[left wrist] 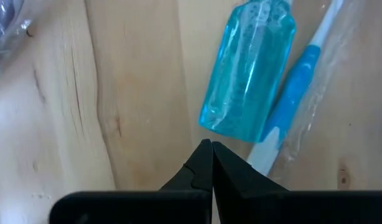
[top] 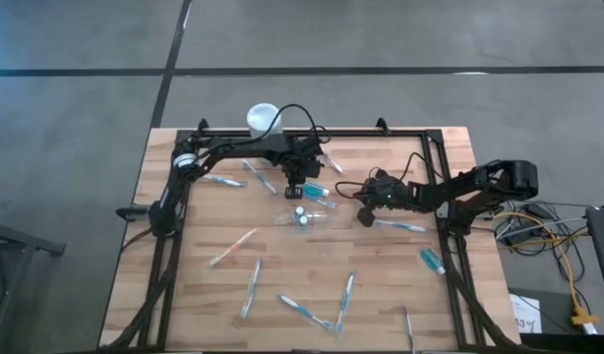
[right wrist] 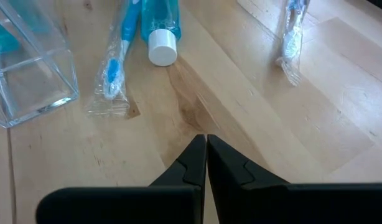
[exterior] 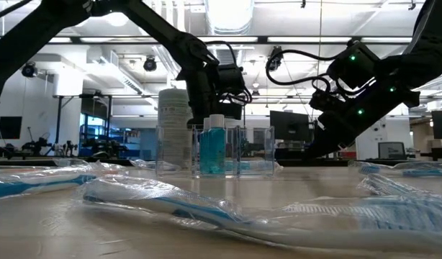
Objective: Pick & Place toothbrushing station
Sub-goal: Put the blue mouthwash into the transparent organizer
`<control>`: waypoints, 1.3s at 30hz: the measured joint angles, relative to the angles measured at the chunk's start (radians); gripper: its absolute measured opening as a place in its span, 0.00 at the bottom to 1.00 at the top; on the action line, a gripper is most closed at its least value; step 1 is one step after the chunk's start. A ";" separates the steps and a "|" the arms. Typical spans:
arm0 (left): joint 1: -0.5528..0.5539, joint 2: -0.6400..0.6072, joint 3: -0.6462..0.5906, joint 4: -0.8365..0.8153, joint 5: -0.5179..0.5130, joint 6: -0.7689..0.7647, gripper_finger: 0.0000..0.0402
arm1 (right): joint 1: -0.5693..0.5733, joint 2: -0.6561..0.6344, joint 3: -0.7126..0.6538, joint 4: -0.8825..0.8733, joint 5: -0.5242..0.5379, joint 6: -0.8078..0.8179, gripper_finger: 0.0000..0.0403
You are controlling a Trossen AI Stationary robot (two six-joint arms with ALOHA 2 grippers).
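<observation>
Two blue bottles (top: 300, 213) in holder (top: 285, 218)

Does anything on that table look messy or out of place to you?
Yes. Wrapped toothbrushes lie scattered at all angles across the table, and a blue bottle lies on its side under the shut left claw. Only the clear holder looks tidy, with two bottles upright inside.

Open-plan robotics lab: ceiling ducts (exterior: 228, 18), monitors (exterior: 289, 126), distant workbenches (exterior: 34, 151).
</observation>
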 joint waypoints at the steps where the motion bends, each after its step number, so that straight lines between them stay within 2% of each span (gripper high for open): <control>1: 0.000 0.000 -0.001 0.004 0.001 0.003 0.00 | 0.000 0.000 0.000 0.000 0.000 0.000 0.03; 16: -0.013 0.052 0.016 0.039 0.016 0.015 0.01 | -0.001 0.001 0.000 0.003 0.000 -0.005 0.03; 24: -0.029 0.045 0.067 0.025 0.120 -0.005 0.01 | 0.000 0.001 0.000 0.003 0.000 -0.008 0.03; 32: -0.050 0.049 0.068 0.040 0.140 0.049 0.01 | 0.000 0.001 0.000 0.002 0.000 -0.017 0.03; 35: -0.048 0.049 0.080 0.043 0.080 0.045 0.01 | 0.000 0.001 0.000 0.002 -0.001 -0.030 0.03; 39: -0.042 0.028 0.102 0.033 -0.098 0.009 0.01 | 0.000 0.001 0.000 0.007 -0.003 -0.037 0.03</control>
